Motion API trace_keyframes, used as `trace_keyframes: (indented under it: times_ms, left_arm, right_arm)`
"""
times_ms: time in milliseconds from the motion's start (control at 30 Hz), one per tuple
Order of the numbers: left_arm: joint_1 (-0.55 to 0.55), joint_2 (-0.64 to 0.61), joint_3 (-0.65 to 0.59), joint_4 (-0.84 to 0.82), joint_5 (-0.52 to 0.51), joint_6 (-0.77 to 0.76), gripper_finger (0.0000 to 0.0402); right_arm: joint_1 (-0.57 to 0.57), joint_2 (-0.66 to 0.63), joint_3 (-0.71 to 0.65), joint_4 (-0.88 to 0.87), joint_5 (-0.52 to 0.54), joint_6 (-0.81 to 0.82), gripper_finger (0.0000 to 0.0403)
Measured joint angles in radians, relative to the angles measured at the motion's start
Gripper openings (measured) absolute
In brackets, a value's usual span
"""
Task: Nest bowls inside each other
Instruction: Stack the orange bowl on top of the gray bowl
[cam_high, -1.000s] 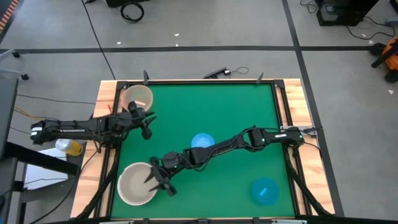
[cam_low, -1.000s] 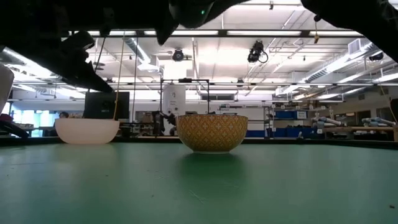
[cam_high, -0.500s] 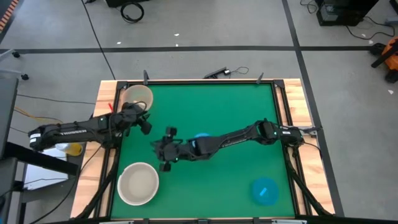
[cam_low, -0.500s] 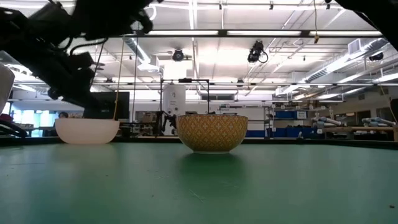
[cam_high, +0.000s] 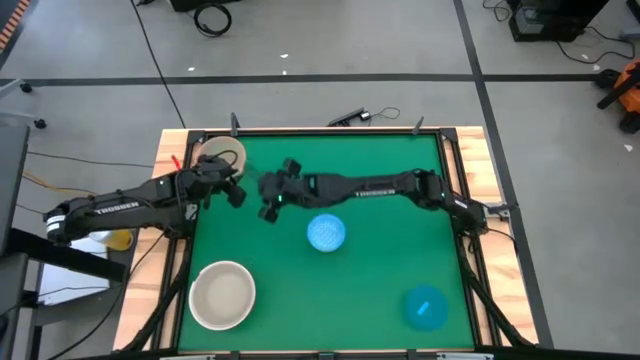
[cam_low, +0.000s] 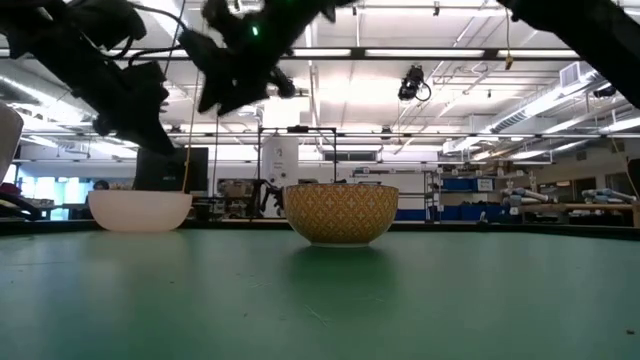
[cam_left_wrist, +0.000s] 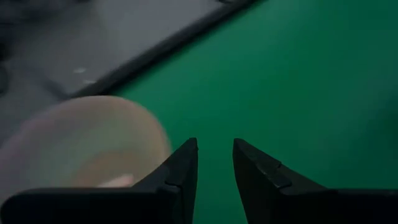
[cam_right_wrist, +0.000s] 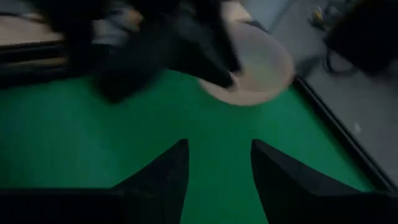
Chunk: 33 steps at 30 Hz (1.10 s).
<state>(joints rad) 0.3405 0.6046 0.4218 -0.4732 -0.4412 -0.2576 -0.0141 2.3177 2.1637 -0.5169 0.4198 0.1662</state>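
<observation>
A tan-peach bowl (cam_high: 222, 155) stands on its base in the table's far left corner; it also shows as the bowl (cam_left_wrist: 81, 146) and bowl (cam_right_wrist: 255, 68). My left gripper (cam_high: 232, 191) hovers open just beside it, toward the near side, holding nothing (cam_left_wrist: 216, 155). My right gripper (cam_high: 270, 196) hangs open and empty above the mat, a little to the right of the left one (cam_right_wrist: 217, 162). A pale patterned blue bowl (cam_high: 326, 233) stands mid-table. A solid blue bowl (cam_high: 426, 306) stands near right. The large white bowl (cam_high: 222, 295), with a cream-beige one inside it, stands near left.
The green mat (cam_high: 380, 170) is bordered by a dark frame and wooden side boards (cam_high: 172, 160). The two arms stretch toward each other over the table's far left part. In the low view the patterned bowl (cam_low: 340, 213) stands in the middle and the peach bowl (cam_low: 140, 210) farther left.
My right gripper has left the white bowl at the near left, risen, and swung toward the table's far edge, turning as it went, and now hangs close beside the left gripper. My left gripper has shifted a little toward the peach bowl. No bowl has moved.
</observation>
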Motion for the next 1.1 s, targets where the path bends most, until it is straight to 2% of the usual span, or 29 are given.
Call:
trace_keyframes:
  times_ms: [67, 200, 333, 433, 633, 700, 800, 867, 967, 1100]
  left_arm:
    - [0.013, 0.014, 0.0, -0.01, -0.051, 0.003, 0.0103]
    - [0.042, 0.079, -0.004, -0.011, -0.045, 0.001, 0.0103]
    - [0.075, 0.187, -0.004, -0.009, -0.043, 0.009, 0.0103]
    - [0.109, 0.279, -0.005, -0.002, -0.043, 0.027, 0.0103]
    - [0.187, 0.399, -0.005, 0.046, -0.043, 0.081, 0.01]
    - [0.205, 0.424, -0.005, 0.055, -0.043, 0.108, 0.0087]
    - [0.217, 0.454, -0.005, 0.063, -0.041, 0.154, 0.004]
    - [0.218, 0.464, -0.005, 0.066, -0.045, 0.183, 0.0012]
    - [0.187, 0.464, -0.005, 0.081, -0.044, 0.266, 0.0006]
    - [0.071, 0.446, -0.005, 0.137, -0.044, 0.336, 0.0004]
  right_arm:
    - [-0.037, 0.001, -0.027, 0.02, -0.003, 0.061, 0.0177]
    - [-0.104, 0.005, -0.06, 0.067, -0.029, 0.212, 0.0177]
    - [-0.154, 0.004, -0.084, 0.063, -0.119, 0.326, 0.0177]
    - [-0.168, 0.004, -0.102, 0.074, -0.163, 0.339, 0.0177]
    - [-0.152, 0.004, -0.124, 0.076, -0.153, 0.307, 0.0177]
    - [-0.149, 0.004, -0.13, 0.073, -0.152, 0.298, 0.0177]
    - [-0.15, 0.004, -0.133, 0.074, -0.152, 0.295, 0.0173]
    - [-0.15, 0.004, -0.133, 0.076, -0.15, 0.295, 0.0167]
    - [-0.155, 0.004, -0.133, 0.076, -0.121, 0.294, 0.0156]
    - [-0.175, 0.003, -0.133, 0.09, -0.097, 0.286, 0.0149]
